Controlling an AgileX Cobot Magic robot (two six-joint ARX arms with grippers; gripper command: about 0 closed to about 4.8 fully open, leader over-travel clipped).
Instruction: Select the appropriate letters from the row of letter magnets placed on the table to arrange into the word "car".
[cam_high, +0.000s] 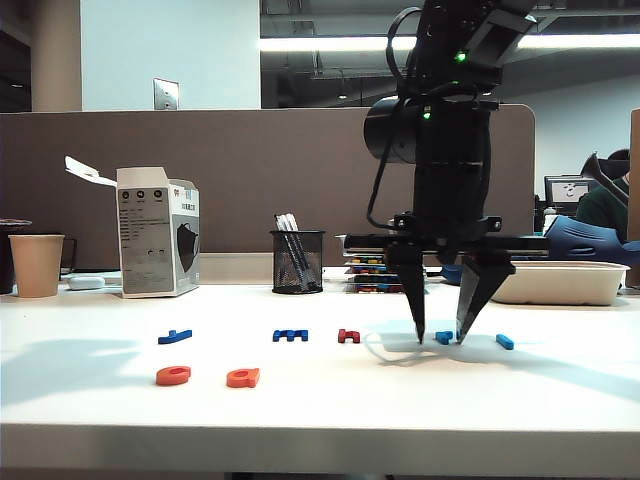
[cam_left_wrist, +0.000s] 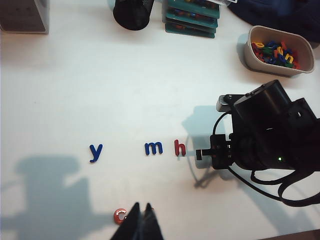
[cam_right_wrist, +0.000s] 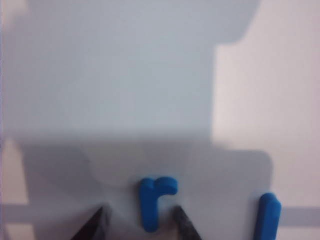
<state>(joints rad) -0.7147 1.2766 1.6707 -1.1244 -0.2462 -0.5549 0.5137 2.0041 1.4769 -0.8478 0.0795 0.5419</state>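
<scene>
On the worktop (cam_high: 90, 420), the letter magnets are lying in a row: y (cam_left_wrist: 95, 151) leftmost, then m (cam_left_wrist: 153, 148), h (cam_left_wrist: 180, 148), r (cam_right_wrist: 154, 200) and one more letter (cam_high: 505, 341) at the right end. Two letters, c and a, are sitting nearer the front edge. The right pincer (cam_high: 442, 335) is standing over the r, a fingertip on either side. The left pincer (cam_left_wrist: 140, 207), fingers together, is hanging high above the worktop. A pen cup (cam_high: 297, 261) and tray (cam_high: 565, 283) are sitting behind the row.
</scene>
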